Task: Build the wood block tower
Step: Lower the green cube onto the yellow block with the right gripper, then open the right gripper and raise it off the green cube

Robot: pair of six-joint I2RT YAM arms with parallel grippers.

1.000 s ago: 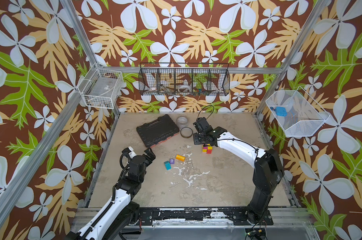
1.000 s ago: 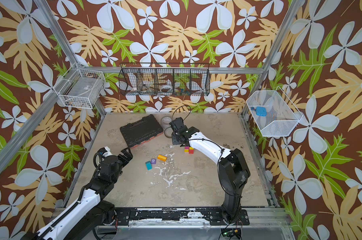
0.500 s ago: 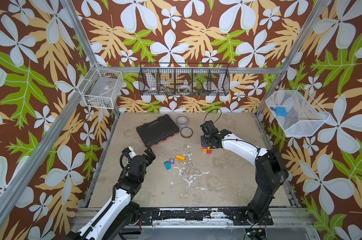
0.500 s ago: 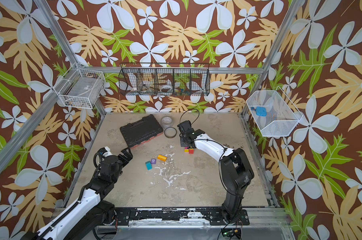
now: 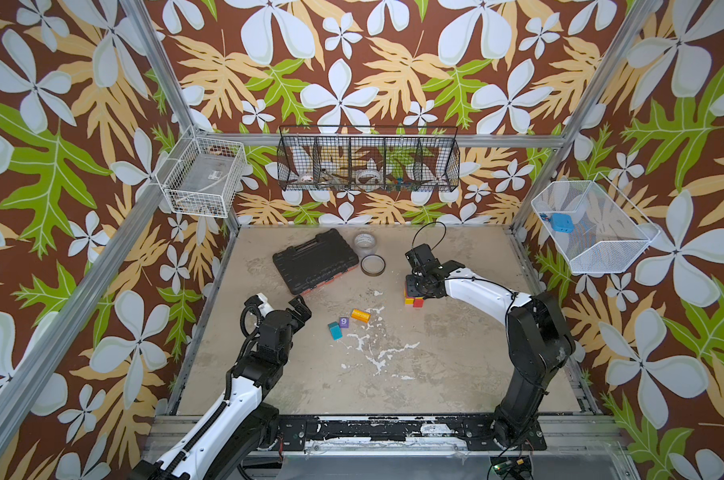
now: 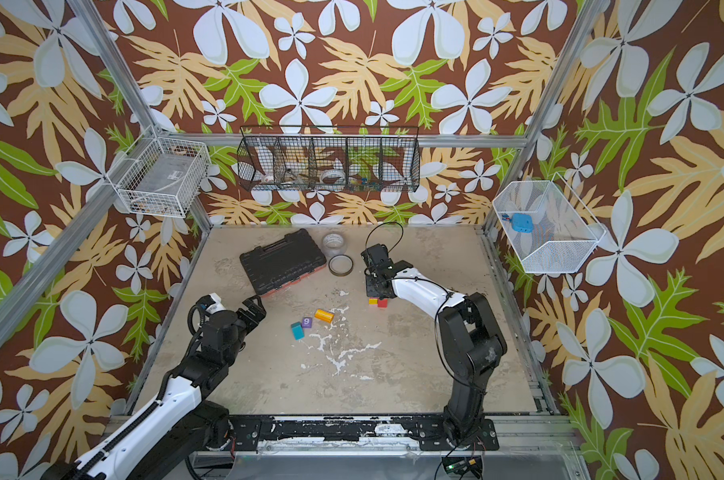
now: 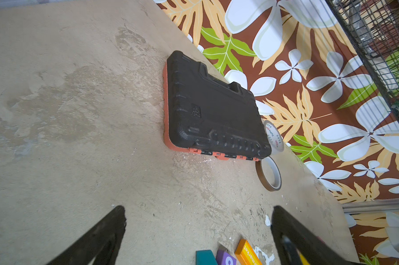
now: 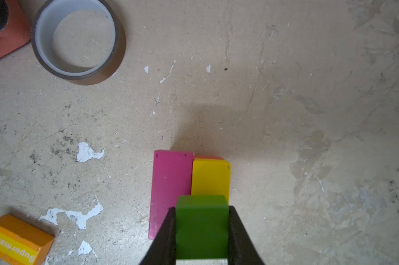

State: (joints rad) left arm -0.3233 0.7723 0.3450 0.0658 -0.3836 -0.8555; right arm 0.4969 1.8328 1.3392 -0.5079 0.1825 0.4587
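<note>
You are in the placing step. Your right tool (image 8: 202,208) is gripping a green block (image 8: 202,227) between narrowly set fingers and hanging right over the tower (image 5: 413,297). The tower is sitting on the desk (image 5: 393,374) toward the right rear, near the brown tape roll (image 8: 78,39).

In the right wrist view, the green block is overlapping one end of a pink brick (image 8: 171,183) and a yellow brick (image 8: 211,176) lying side by side. A red sliver is showing under the yellow one. Whether the green block is already touching them, you cannot tell from here.

Your left tool (image 7: 198,211) is standing wide and empty near the black case (image 5: 315,261). Three loose blocks are waiting mid-desk: a teal block (image 5: 334,330), a purple "9" cube (image 5: 344,322) and an orange block (image 5: 360,315).

The next move is probably calling for a slow, straight descent. You want the green block bearing on both bricks across their seam, not perching on an edge. Then open gently and lift straight up, so the fingers are not dragging the bricks apart.
</note>
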